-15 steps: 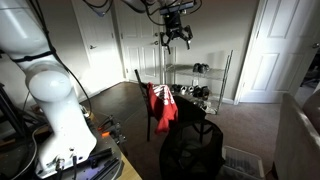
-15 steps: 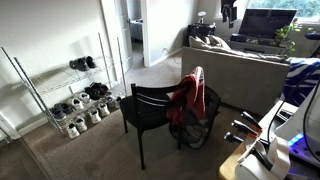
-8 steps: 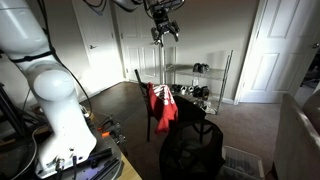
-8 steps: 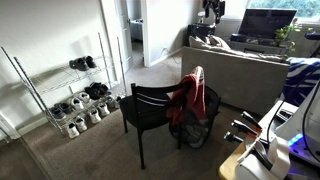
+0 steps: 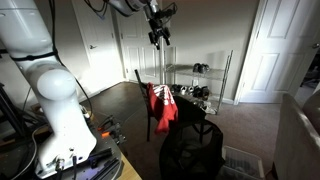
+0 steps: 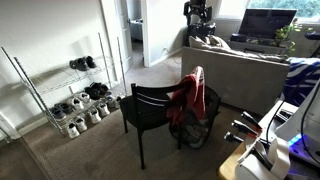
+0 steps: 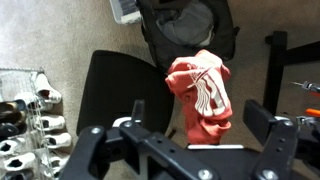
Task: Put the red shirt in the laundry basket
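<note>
Black gripper (image 7: 180, 148) hangs wide open, empty, above red shirt (image 7: 205, 95).

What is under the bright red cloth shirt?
The bright red cloth shirt hangs over the backrest of the dark wooden chair. The part of the backrest beneath it is covered and cannot be seen.

In my wrist view the laundry basket (image 7: 152, 40) runs off the edge at twelve o'clock, and my own claw (image 7: 185, 138) covers the lower end of the red shirt (image 7: 200, 88).
</note>
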### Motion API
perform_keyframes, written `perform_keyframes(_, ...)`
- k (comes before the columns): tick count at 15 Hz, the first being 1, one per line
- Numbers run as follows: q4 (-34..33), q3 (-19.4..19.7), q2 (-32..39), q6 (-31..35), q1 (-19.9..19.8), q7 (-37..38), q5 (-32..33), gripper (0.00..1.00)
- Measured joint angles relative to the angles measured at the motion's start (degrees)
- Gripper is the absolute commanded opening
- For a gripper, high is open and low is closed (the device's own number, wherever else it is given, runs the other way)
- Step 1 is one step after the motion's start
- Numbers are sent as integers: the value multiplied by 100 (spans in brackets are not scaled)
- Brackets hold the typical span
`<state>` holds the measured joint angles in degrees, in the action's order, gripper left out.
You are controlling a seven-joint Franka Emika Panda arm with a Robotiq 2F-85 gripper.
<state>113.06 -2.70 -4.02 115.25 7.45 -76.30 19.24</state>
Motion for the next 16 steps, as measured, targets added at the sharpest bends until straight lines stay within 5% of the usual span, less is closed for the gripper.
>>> perform_keyframes(5, -325, 108, 617, -236, -195, -1433, -811, 100)
perform_keyframes(9, -474, 143, 971, -861, -425, -1826, -814, 100)
perform_keyframes(16, -500, 146, 1070, -938, -492, -1945, -814, 100)
